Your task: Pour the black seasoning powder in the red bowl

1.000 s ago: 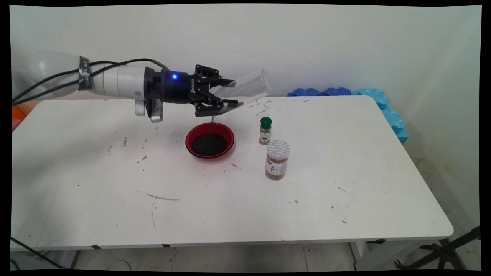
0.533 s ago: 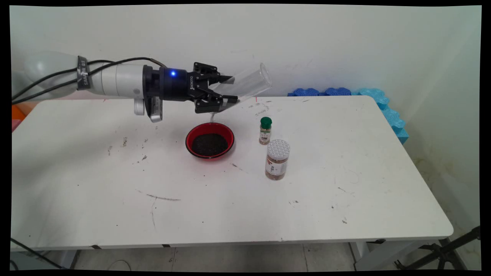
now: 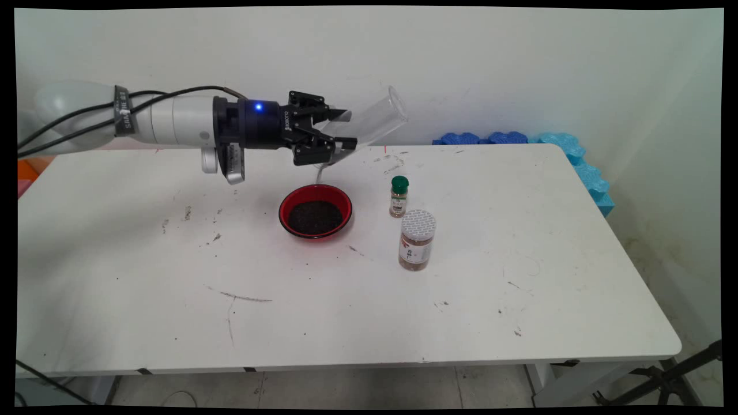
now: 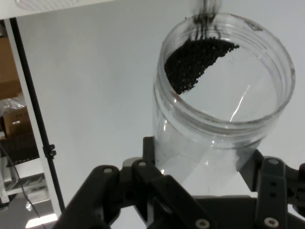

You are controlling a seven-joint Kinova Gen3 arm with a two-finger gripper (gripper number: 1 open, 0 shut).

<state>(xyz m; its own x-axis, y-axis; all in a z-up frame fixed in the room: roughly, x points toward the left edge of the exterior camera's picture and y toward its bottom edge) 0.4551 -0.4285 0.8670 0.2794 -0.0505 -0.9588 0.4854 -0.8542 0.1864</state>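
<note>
The black gripper [image 3: 341, 128] hangs above the far half of the white table [image 3: 519, 276], its jaws drawn in against the sides of a clear plastic jar [image 3: 369, 122] and gripping it between them. In the main view the jar is tilted, one end slanting up and to the right toward the wall, the other pointing down and left past the fingers. From that lower end a thin thread of something seems to drop toward the bowl, though it is too faint in this view to be sure. The hand view shows the jar [image 4: 221, 95] from close by, one finger [image 4: 164, 186] pressed to its left wall and another against the right, with a patch of black grains [image 4: 195, 64] lying against the glass inside and a few dark streaks at the rim near the top of the picture. Directly below the gripper stands a red bowl [image 3: 315, 211], holding a flat heap of the same dark grains; the jar is in the air, clear of the bowl. To the right of the bowl stands a small spice bottle with a green cap [image 3: 398, 196], and just beside it, nearer the camera, a larger jar with a white lid [image 3: 416, 240]. Both are upright and apart from the bowl. Blue foam pieces [image 3: 565, 150] line the table's far right corner against the wall.
</note>
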